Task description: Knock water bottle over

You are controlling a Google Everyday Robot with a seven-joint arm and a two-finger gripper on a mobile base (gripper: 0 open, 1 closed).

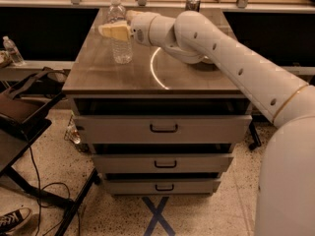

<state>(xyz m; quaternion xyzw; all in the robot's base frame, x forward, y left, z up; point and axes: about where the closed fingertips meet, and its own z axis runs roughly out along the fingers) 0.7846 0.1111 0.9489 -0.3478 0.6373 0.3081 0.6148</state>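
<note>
The water bottle (120,43), clear ribbed plastic with a white cap, stands upright on the left part of the cabinet top (108,75). My gripper (111,30), with pale yellowish fingers, is at the bottle's upper half, in front of its label band, touching or nearly touching it. The white arm reaches in from the right across the cabinet top.
A slim shiny metal can (192,4) stands at the back of the cabinet top. A white curved light reflection shows under the arm. A smaller clear bottle (13,51) is at far left. A black stand (24,112) and cables sit on the floor at left.
</note>
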